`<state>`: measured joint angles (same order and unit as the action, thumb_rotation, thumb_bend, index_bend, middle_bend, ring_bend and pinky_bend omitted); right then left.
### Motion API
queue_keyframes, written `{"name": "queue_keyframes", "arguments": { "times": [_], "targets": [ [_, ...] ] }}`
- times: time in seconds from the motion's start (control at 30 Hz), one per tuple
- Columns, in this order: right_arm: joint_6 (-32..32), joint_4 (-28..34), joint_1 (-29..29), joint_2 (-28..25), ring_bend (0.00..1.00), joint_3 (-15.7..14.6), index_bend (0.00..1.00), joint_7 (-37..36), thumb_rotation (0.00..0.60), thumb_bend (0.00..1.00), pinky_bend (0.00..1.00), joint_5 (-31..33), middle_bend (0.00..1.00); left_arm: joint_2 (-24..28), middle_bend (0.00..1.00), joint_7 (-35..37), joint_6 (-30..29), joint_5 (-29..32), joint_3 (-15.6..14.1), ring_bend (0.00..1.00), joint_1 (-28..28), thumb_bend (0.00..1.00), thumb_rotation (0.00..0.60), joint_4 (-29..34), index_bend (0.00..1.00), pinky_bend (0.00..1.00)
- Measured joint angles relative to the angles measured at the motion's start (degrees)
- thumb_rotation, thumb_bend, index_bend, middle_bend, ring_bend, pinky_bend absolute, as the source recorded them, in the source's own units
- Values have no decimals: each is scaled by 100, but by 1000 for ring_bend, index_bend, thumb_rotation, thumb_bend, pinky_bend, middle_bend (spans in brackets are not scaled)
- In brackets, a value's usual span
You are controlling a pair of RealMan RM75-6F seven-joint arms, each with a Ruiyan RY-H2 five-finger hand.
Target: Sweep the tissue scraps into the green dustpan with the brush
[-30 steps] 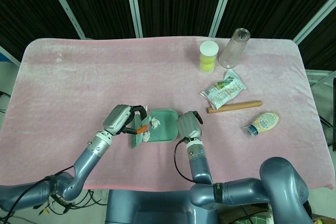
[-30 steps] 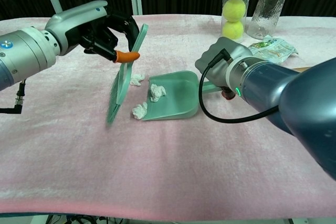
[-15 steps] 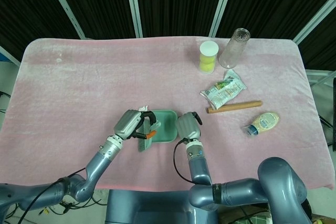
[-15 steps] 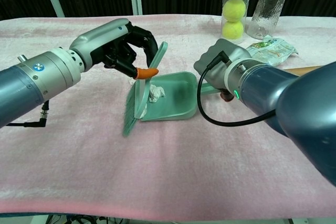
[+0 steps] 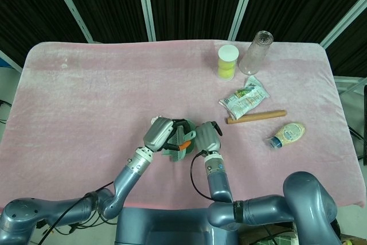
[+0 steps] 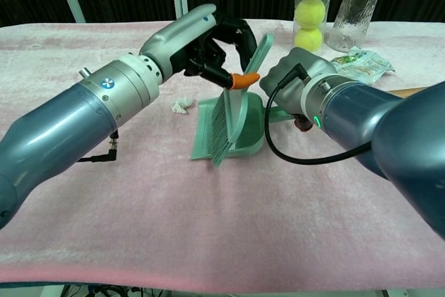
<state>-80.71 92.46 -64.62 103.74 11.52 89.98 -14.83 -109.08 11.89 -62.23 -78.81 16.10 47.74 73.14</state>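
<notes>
Left hand (image 6: 208,43) pinching brush (image 6: 233,113), bristles inside green dustpan (image 6: 208,140). Right hand (image 6: 295,85) holding dustpan handle. One tissue scrap (image 6: 182,105) left beside dustpan; nearly done.

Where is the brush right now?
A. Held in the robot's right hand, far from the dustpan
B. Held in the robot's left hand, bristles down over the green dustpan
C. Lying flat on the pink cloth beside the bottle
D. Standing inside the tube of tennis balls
B: in the chest view the left hand grips the brush, whose bristles hang down over the green dustpan.
</notes>
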Motion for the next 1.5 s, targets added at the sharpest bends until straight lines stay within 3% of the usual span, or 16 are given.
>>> {"name": "queue_keyframes", "arguments": {
  "times": [0.17, 0.5, 0.9, 1.5],
  "targets": [
    [-12, 21, 6, -44, 852, 7, 902, -25, 600, 667, 693, -12, 838, 109, 862, 38, -13, 11, 109, 858, 25, 537, 600, 162, 768, 951],
    [6, -92, 12, 31, 852, -27, 902, -60, 600, 667, 693, -1, 838, 855, 863, 122, 183, 113, 315, 858, 26, 537, 600, 367, 768, 951],
    [90, -732, -81, 333, 852, 138, 902, -109, 600, 666, 693, -38, 838, 1086, 864, 448, 490, 134, 380, 858, 265, 537, 600, -199, 768, 951],
    [292, -1077, -84, 434, 852, 182, 902, -41, 600, 667, 693, -56, 838, 1014, 864, 647, 952, 218, 87, 858, 440, 537, 600, -1098, 768, 951]
  ]
}}
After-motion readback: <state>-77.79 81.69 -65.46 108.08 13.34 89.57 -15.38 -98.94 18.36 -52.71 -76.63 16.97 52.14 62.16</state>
